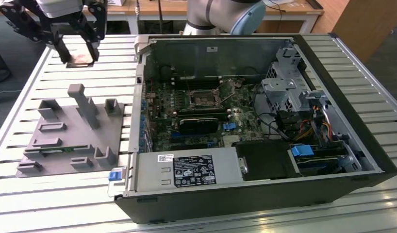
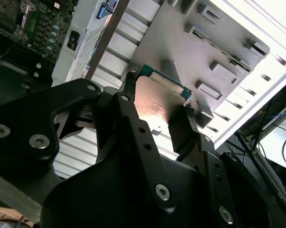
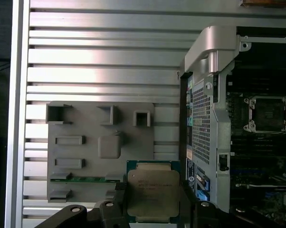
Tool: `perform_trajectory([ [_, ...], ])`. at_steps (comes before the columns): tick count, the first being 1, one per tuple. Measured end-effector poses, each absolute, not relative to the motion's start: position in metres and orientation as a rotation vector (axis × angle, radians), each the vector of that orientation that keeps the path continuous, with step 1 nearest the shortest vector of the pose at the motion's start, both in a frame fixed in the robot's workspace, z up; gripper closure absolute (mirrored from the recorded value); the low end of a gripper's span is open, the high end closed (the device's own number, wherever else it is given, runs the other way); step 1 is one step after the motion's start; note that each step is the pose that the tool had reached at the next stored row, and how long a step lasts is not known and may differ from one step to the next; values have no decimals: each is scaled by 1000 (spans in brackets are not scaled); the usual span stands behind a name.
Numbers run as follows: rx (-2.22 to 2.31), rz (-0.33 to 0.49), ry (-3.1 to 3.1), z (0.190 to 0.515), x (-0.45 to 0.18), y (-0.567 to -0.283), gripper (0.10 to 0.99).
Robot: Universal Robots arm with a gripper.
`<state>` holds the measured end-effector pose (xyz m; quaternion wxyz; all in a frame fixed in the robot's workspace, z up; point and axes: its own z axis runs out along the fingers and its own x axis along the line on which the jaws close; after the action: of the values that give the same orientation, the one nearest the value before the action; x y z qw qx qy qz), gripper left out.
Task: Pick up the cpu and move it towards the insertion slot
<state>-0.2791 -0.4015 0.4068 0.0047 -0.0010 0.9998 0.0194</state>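
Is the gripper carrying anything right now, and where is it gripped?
Yes: the gripper holds the cpu, its fingers clamping two opposite edges, silver top showing.

- The cpu (image 3: 152, 194) sat clamped between the black fingers (image 3: 117, 202) of the gripper (image 3: 153, 209), its pale metal top facing the camera and a green edge showing around it.
- Behind it lay the grey plastic block (image 3: 100, 149) with rectangular recesses and raised posts, resting on the slatted metal table (image 3: 105, 57).
- A narrow green circuit-board strip (image 3: 88, 179) lay in the block, just beside the cpu.
- The open computer case (image 3: 212, 109) stood next to the block, its perforated wall towards it.
- Inside, the insertion slot (image 3: 269, 114) showed as a dark square in a silver frame, well apart from the cpu.
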Motion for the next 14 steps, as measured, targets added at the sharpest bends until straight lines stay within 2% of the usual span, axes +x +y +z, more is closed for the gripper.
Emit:
perform_trajectory([
  [14, -3, 61, 3131, 407, -269, -402, 557],
])
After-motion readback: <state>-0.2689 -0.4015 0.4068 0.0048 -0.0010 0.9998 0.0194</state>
